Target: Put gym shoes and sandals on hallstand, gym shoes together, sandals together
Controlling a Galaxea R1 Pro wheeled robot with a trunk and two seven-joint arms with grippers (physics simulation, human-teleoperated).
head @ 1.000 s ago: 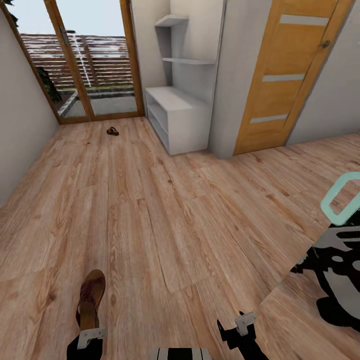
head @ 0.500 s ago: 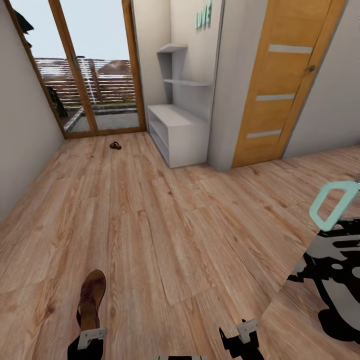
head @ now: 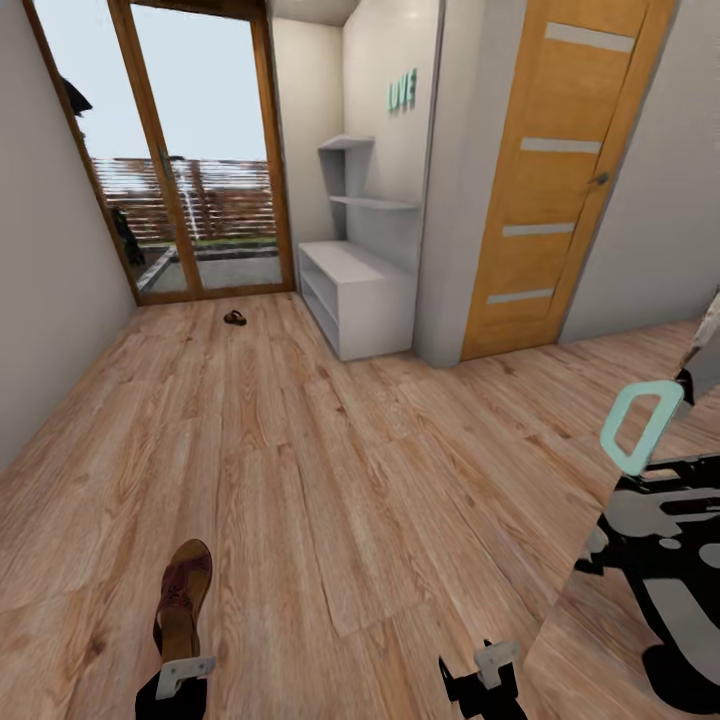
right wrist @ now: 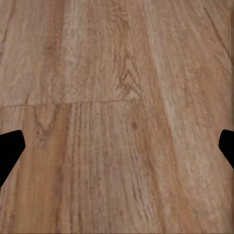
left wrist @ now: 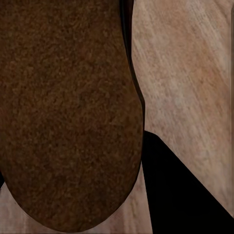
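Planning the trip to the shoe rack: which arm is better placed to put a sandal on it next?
The left. Its claw already has a brown sandal, whose sole shows close in the left wrist view. The right claw looks down at bare floor and holds nothing. The rack is far ahead.

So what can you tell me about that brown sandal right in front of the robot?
The sandal is brown and leather-looking, with a tan footbed and straps across it. It points away from the robot, heel end at the left hand, which seems to hold it above the floor. The left wrist view shows its dark, grainy rounded sole close up. A second sandal lies far off by the glass door.
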